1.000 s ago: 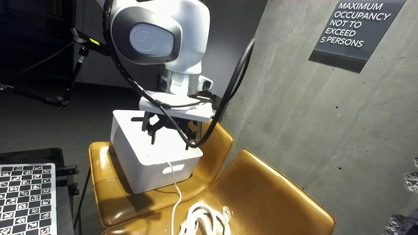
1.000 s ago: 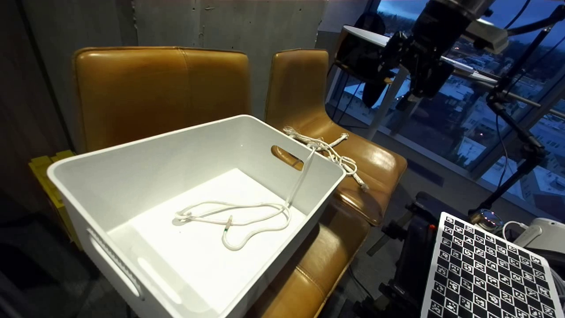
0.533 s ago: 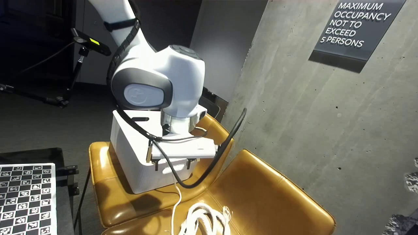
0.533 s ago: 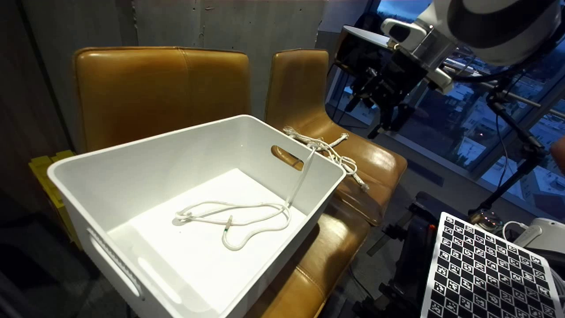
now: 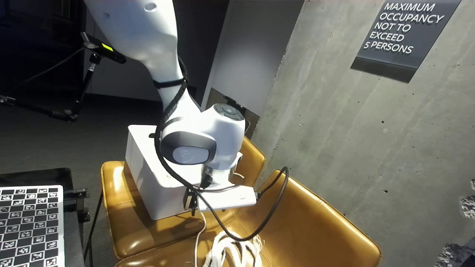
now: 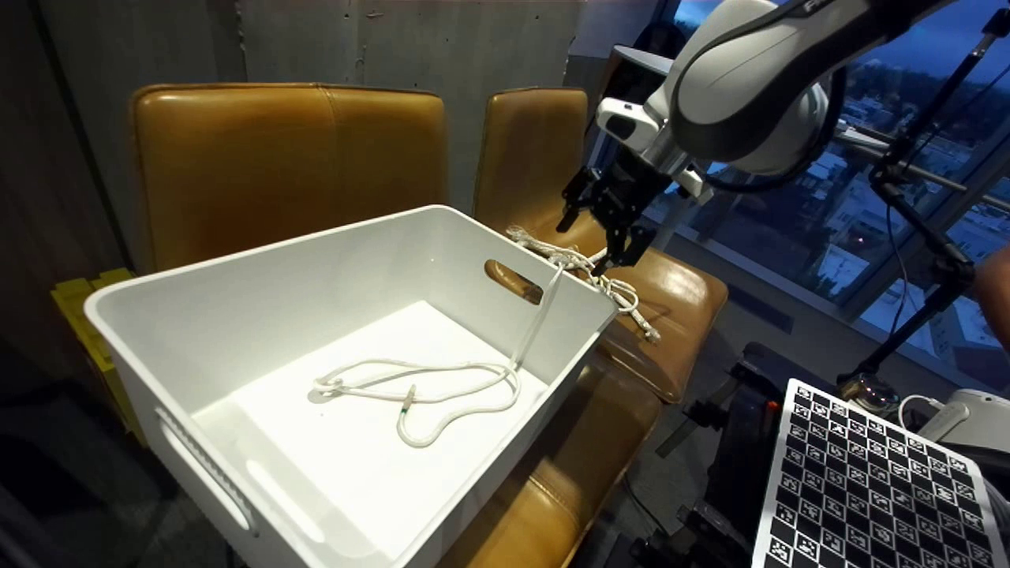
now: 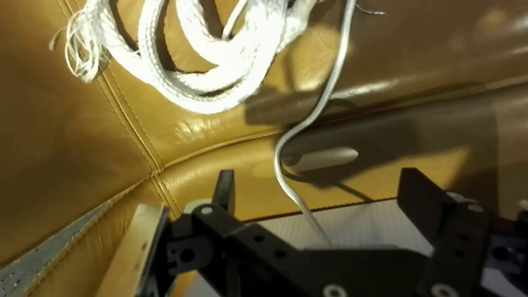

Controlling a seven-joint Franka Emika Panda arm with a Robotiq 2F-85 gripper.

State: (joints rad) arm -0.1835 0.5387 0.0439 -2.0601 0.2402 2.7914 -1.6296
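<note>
A thin white cord (image 7: 326, 95) bends in a loose S across tan leather seats (image 7: 251, 189), then goes over the rim of a white plastic box (image 6: 316, 276) with rounded corners and oval handle cutouts. On the box's floor it lies in flattened loops, with a small knot (image 6: 327, 386) and a slim light piece with a green band (image 6: 408, 398). Beside the cord, on the seat, rests a coiled, thick white braided rope (image 7: 208, 105), one end frayed into loose strands. The black two-finger gripper (image 7: 319, 181) hangs over the seats by the box's handle end, fingers spread wide; in the wrist view the cord crosses the gap between them. A black-and-white checkered board (image 5: 29, 222) shows in both exterior views. A dark grey occupancy sign (image 5: 404, 37) is on the concrete wall (image 5: 334, 122).
</note>
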